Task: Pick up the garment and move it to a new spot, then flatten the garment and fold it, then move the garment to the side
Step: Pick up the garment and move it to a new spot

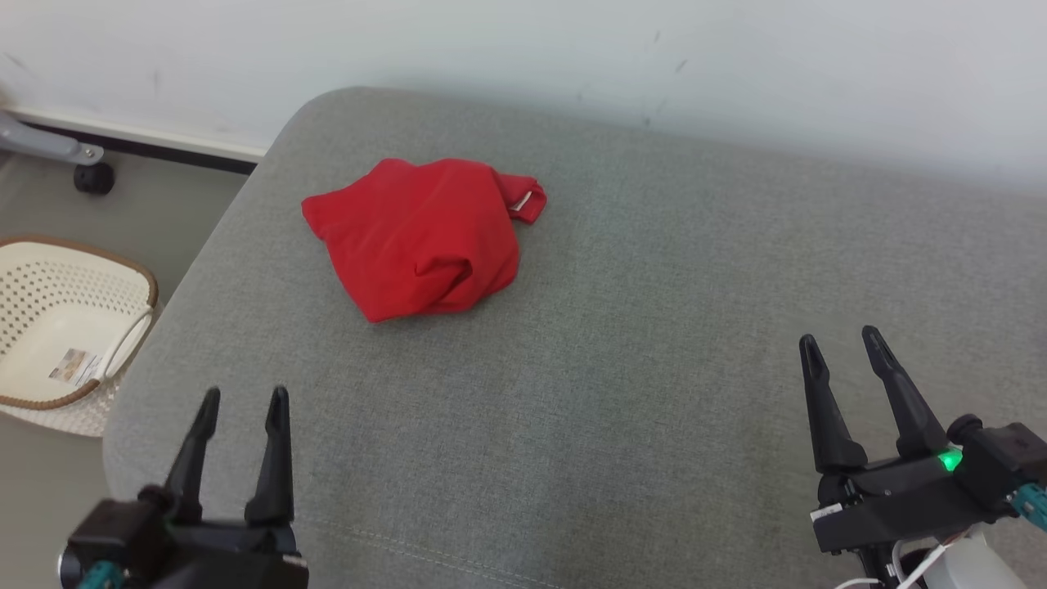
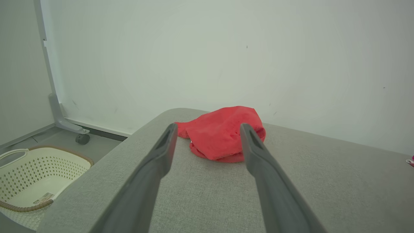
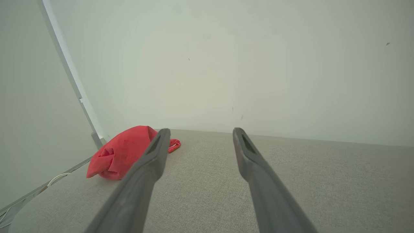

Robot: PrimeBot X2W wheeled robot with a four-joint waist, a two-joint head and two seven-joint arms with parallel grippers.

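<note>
Red garment lies bunched, softly creased, on woven grey cushion.

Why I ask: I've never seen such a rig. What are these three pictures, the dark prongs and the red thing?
This is a wheeled robot with two arms. The head view looks down from its head camera: the left gripper and right gripper, each two dark fingers, are open and hold nothing. The wrist views come from a camera on each wrist, looking along those fingers. A crumpled red garment lies beyond them on a grey cushion. A pale basket stands on the floor at the robot's left.
</note>
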